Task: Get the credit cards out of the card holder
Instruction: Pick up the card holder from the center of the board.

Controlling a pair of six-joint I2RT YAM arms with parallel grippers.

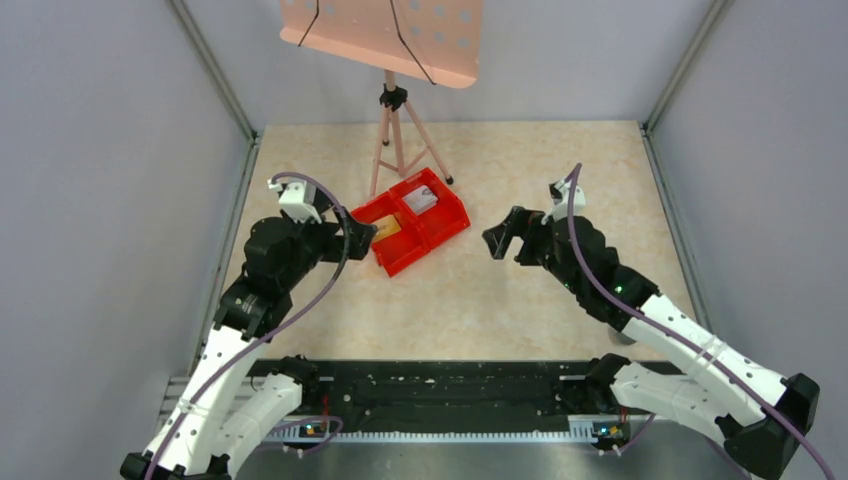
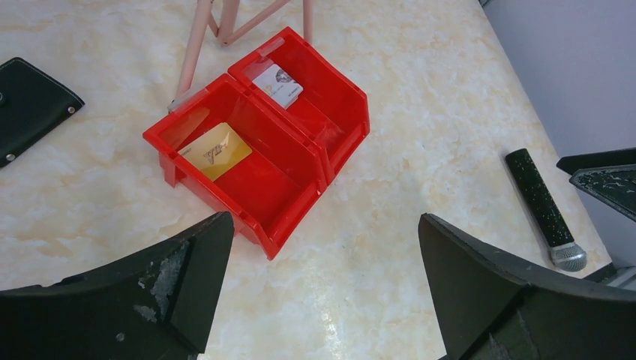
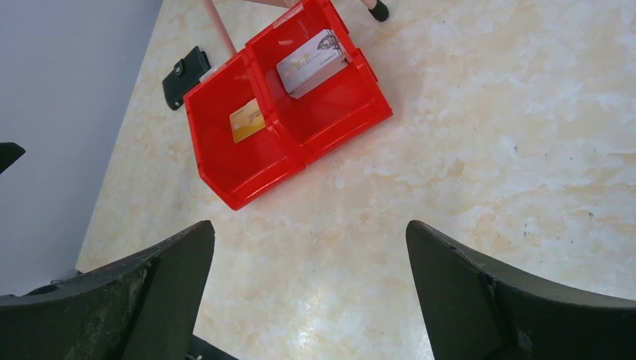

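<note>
Marble-look table (image 2: pixel 420 90): left gripper (image 2: pixel 326 229) and right gripper (image 3: pixel 310 232) hang spread and empty. Ahead of the left one, a red bin (image 2: pixel 294 216) holds a gold card (image 2: pixel 216 150) and a pale card (image 2: pixel 277 84); the card holder (image 2: pixel 30 105) lies ahead-left, apparently folded. Extraction looks finished; next, verify the holder is empty

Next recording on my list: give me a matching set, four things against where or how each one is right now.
Things:
1. gold card
2. pale card
3. card holder
4. left gripper

Places or states:
A. open, holding nothing
B. lying on the table, outside the red bin
C. in the red bin, right compartment as the top view shows it
D. in the red bin, left compartment as the top view shows it

Pairs: 1-D, 2-C, 3-B, 4-A
</note>
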